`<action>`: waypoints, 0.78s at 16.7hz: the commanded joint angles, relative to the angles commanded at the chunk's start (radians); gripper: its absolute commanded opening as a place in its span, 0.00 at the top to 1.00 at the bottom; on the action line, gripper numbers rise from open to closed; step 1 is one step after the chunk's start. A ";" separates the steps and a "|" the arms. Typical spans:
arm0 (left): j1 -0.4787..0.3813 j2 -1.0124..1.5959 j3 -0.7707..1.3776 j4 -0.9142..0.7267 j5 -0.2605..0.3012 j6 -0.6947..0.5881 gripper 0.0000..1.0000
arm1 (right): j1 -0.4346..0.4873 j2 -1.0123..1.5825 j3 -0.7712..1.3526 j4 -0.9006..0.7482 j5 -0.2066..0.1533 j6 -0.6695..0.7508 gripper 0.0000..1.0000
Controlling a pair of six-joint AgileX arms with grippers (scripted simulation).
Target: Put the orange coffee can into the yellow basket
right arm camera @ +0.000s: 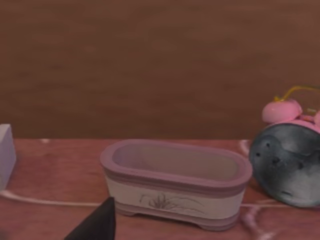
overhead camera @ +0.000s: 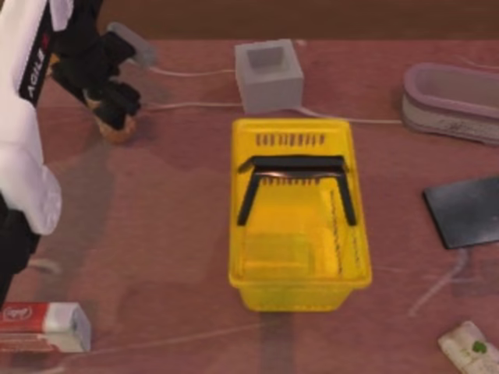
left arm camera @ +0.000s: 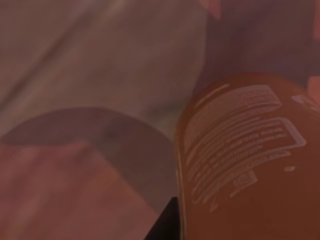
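Reddish tabletop (overhead camera: 156, 234) holds one yellow basket (overhead camera: 299, 280) at centre, one grey box (overhead camera: 269, 74) above it, one purple-rimmed tray (overhead camera: 448, 101) upper right. Upper left, the left gripper (overhead camera: 111, 109) sits over the one orange coffee can (overhead camera: 117, 131); whether its claw pinches the can, I cannot tell

The top view looks straight down on the table (overhead camera: 156, 234), with the yellow basket (overhead camera: 296, 265) at centre. The left wrist view sits very close to the orange coffee can (left arm camera: 250, 165), low over the tabletop. The right wrist view looks level across the table at the oval tray (right arm camera: 175, 182), which the top view also shows at its right edge (overhead camera: 452, 101).
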State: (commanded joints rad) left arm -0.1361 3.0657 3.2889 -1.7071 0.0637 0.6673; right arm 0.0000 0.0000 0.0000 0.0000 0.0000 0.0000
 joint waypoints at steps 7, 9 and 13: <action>0.008 -0.198 -0.311 0.563 0.244 -0.143 1.00 | 0.000 0.000 0.000 0.000 0.000 0.000 0.00; 0.008 -0.272 -0.447 0.795 0.336 -0.199 1.00 | 0.000 0.000 0.000 0.000 0.000 0.000 0.00; -0.002 -0.428 -0.765 1.270 0.534 -0.317 1.00 | 0.000 0.000 0.000 0.000 0.000 0.000 0.00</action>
State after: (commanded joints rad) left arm -0.1382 2.6375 2.5236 -0.4366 0.5979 0.3504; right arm 0.0000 0.0000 0.0000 0.0000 0.0000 0.0000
